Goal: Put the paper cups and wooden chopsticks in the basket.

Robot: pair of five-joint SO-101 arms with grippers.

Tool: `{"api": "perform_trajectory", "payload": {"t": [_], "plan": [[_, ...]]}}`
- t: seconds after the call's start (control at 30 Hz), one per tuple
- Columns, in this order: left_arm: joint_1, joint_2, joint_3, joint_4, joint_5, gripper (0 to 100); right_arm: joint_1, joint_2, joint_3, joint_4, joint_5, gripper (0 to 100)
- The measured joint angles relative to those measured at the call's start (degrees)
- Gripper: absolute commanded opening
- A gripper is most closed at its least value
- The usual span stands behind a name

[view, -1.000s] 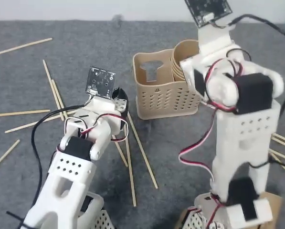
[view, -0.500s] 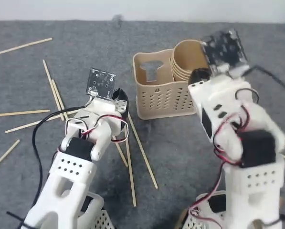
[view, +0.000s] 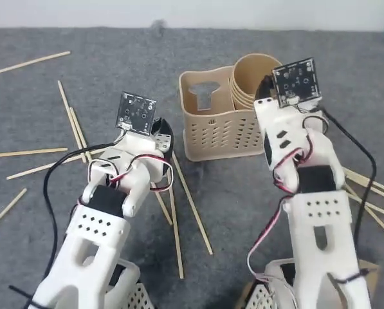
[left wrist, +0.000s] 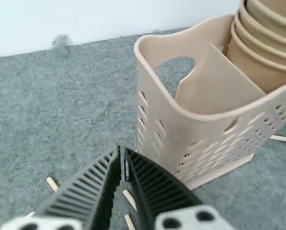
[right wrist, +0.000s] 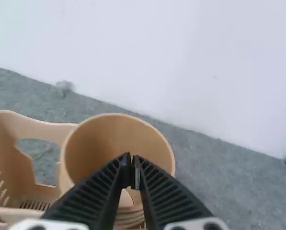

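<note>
Left gripper (left wrist: 122, 160) sits low over the grey felt-like mat (view: 114, 64), just beside the basket (view: 211, 132). Its ribbed black jaws are pressed together on nothing. Right gripper (right wrist: 131, 163) hangs above the nested paper cups (view: 256, 71), jaws likewise closed and empty.

Cups: smooth tan paper, stacked in the basket compartment on the right arm's side.
Basket: beige plastic, perforated walls, central divider.
Wooden chopsticks (view: 27, 64): thin pale sticks scattered across the mat outside the basket.

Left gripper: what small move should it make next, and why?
Probably open the left gripper and lower it onto the chopsticks beside it. It is shut and empty, the paper cups already stand in the basket, and the chopsticks lie on the table.
</note>
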Motion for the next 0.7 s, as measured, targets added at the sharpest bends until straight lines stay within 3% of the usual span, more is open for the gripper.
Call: {"api": "perform_trajectory", "payload": {"t": [0.57, 0.7], "plan": [[0.00, 0.00, 0.00, 0.00, -0.26, 1, 0.62, 0.53, 0.00, 7.30, -0.18, 1.1], [0.00, 0.00, 0.62, -1.05, -0.26, 1, 0.62, -1.23, -3.60, 10.02, -0.09, 10.6]]}}
